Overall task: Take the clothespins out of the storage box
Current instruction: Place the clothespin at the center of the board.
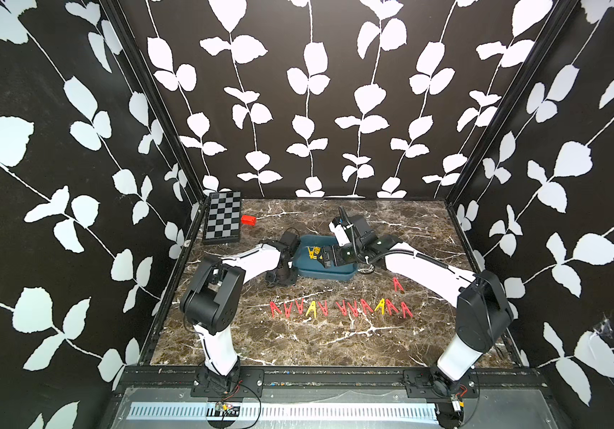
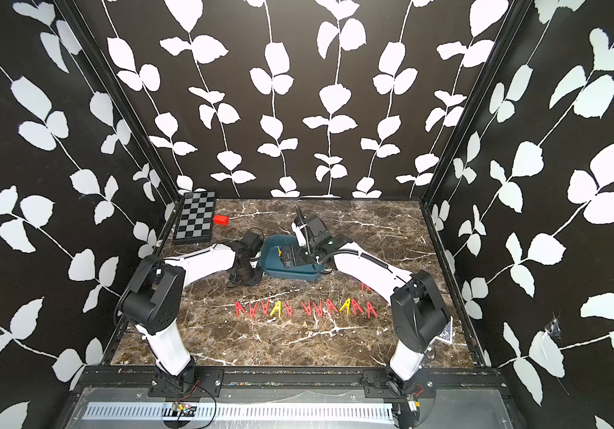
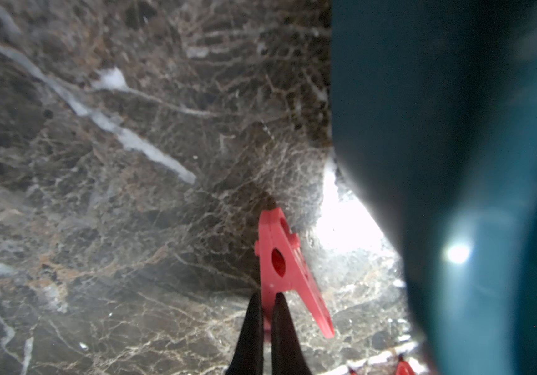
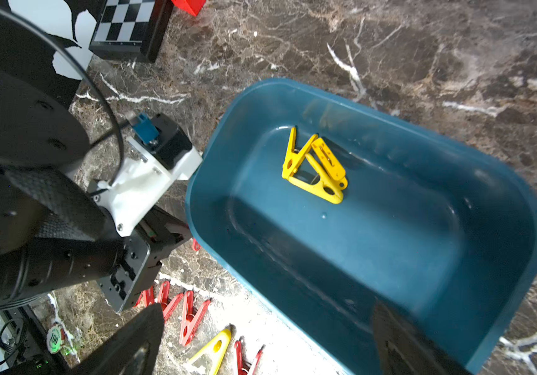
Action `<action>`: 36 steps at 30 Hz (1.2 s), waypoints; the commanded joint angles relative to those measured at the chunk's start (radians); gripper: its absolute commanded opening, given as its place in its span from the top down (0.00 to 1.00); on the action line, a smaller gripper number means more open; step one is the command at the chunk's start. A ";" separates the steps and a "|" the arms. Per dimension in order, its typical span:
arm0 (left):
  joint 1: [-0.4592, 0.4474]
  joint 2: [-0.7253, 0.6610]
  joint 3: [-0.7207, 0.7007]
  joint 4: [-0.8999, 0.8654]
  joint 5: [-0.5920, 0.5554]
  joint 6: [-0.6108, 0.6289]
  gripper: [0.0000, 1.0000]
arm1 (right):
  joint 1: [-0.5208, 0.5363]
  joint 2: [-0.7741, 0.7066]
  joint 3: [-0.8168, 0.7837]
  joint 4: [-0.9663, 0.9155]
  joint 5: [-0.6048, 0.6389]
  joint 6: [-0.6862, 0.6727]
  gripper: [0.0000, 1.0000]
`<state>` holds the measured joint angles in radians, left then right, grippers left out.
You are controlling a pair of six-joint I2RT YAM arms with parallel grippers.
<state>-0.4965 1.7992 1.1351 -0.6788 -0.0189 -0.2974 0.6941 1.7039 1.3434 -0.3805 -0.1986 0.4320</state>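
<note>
We see right tool (image 4: 268,305) spread wide, empty, over teal plastic storage box (image 4: 406,246); two yellow plastic clothespins (image 4: 315,168) lie crossed inside, just ahead; left tool (image 3: 268,297) clamps red plastic clothespin (image 3: 280,259) outside box.

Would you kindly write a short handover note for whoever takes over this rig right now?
Grippers: the left gripper is shut on a red clothespin, low over the table beside the storage box; the pin is not yet released. The right gripper is open over the box and holds nothing.
In the box: two yellow clothespins, lying together.
Done: a row of clothespins, red and yellow, lies on the table in front of the box, with a lone red clothespin nearer the right arm.
Left to do: set down the held pin, then take out the two yellow ones.
</note>
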 commanded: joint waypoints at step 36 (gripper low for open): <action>0.016 -0.073 -0.016 -0.085 -0.006 -0.026 0.69 | -0.044 0.155 0.079 -0.032 0.079 0.006 0.01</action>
<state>-0.4854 1.7660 1.1152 -0.7292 -0.0193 -0.3145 0.6750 1.8385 1.3838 -0.4107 -0.1497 0.4232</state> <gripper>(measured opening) 0.309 0.989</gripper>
